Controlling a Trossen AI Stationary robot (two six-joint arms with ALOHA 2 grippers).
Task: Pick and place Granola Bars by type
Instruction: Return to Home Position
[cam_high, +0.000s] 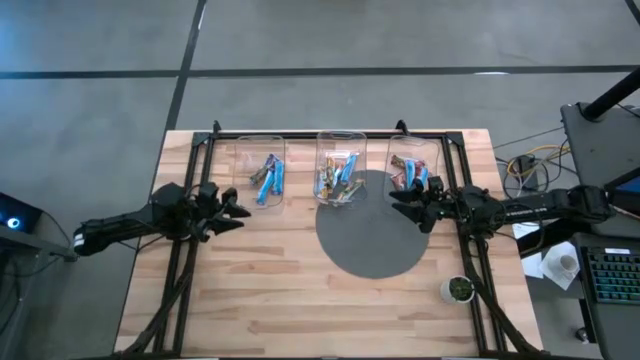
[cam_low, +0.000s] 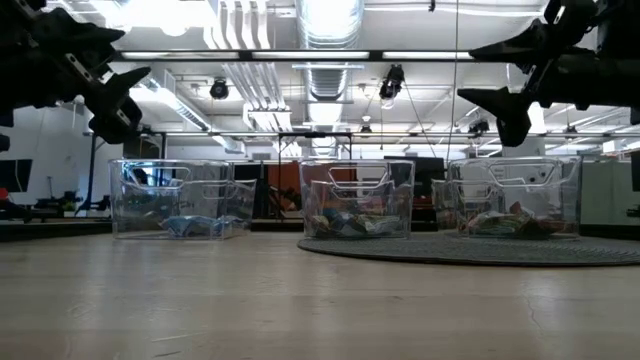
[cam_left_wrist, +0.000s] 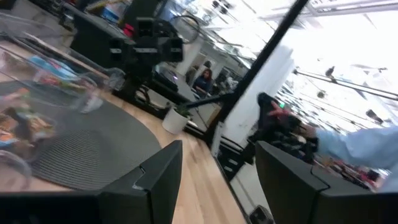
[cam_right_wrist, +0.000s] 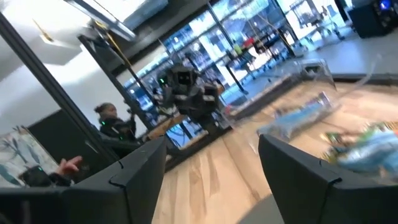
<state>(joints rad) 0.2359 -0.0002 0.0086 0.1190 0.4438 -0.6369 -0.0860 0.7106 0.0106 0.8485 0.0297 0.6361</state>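
The blue-wrapped granola bars (cam_high: 267, 179) lie in the left clear plastic bin (cam_high: 243, 150), their long axes running roughly from the far edge to the near edge, slightly slanted. The multicoloured bars (cam_high: 337, 181) are jumbled in the middle bin (cam_high: 340, 137), pointing many ways. The red-brown bars (cam_high: 407, 172) sit in the right bin (cam_high: 422, 148); their direction is unclear. The 3 bins line the far side of the pale wooden table (cam_high: 280, 290), the middle and right ones partly on a dark round mat (cam_high: 370, 245).

The left gripper (cam_high: 244, 217) and right gripper (cam_high: 396, 206) hang above the table, each with its 2 fingers spread and empty. The right gripper overlaps its bin's near edge in the high view. A small potted plant (cam_high: 459, 289) stands near the right edge.
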